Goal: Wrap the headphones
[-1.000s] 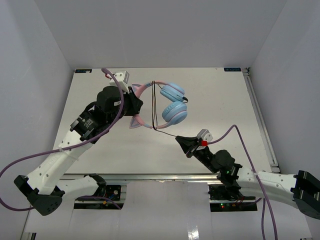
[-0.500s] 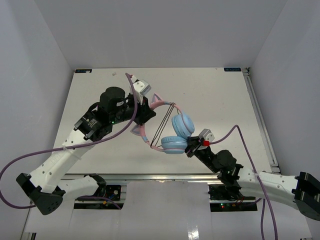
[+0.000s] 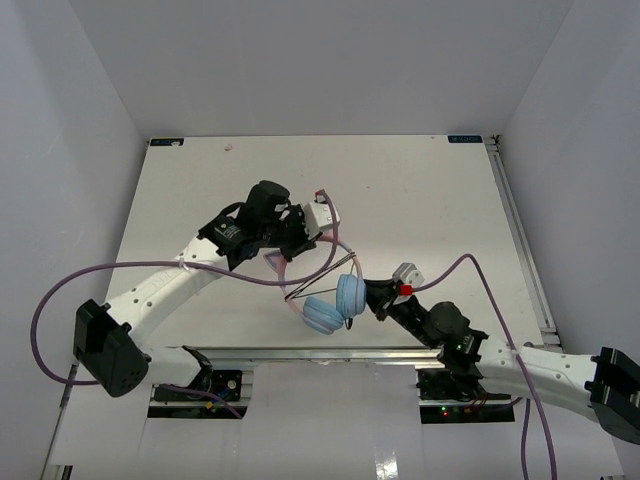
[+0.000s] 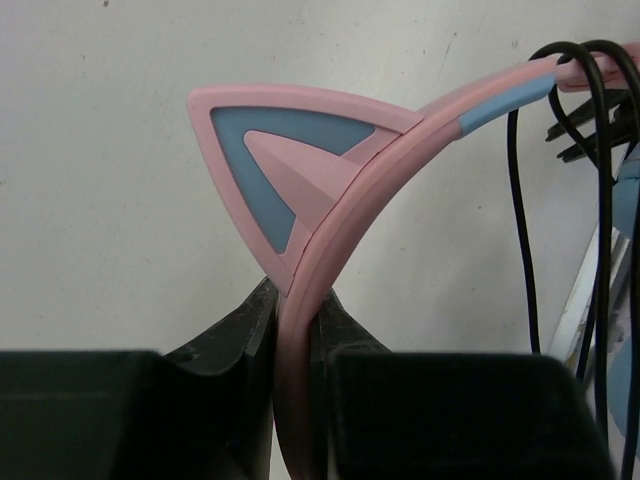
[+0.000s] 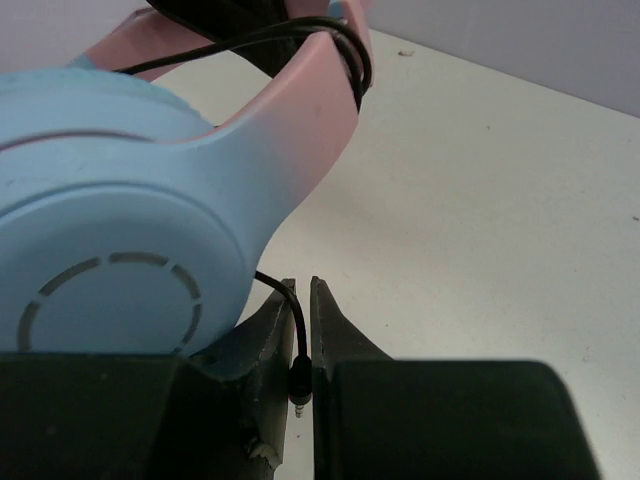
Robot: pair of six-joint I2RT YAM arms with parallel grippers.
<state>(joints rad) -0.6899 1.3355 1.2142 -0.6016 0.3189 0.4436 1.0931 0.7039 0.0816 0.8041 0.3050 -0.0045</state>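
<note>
The headphones (image 3: pixel 332 300) hang above the table's near middle, light-blue ear cups low, pink headband rising to the left. My left gripper (image 3: pixel 297 238) is shut on the pink headband (image 4: pixel 300 330) just below a cat ear (image 4: pixel 290 150). The thin black cable (image 4: pixel 603 200) is looped several times around the band. My right gripper (image 3: pixel 368 296) sits right beside the ear cups and is shut on the cable's plug end (image 5: pixel 298 375); a blue ear cup (image 5: pixel 110 240) fills the left of the right wrist view.
Thick purple arm cables (image 3: pixel 150 268) trail from both wrists. A metal rail (image 3: pixel 330 352) runs along the table's near edge and another (image 3: pixel 520 230) down the right side. Grey walls enclose the table.
My left gripper swung the headphones toward the near middle and turned them, ear cups now low beside my right gripper. The right gripper barely moved, and the cable from it to the headphones has shortened.
</note>
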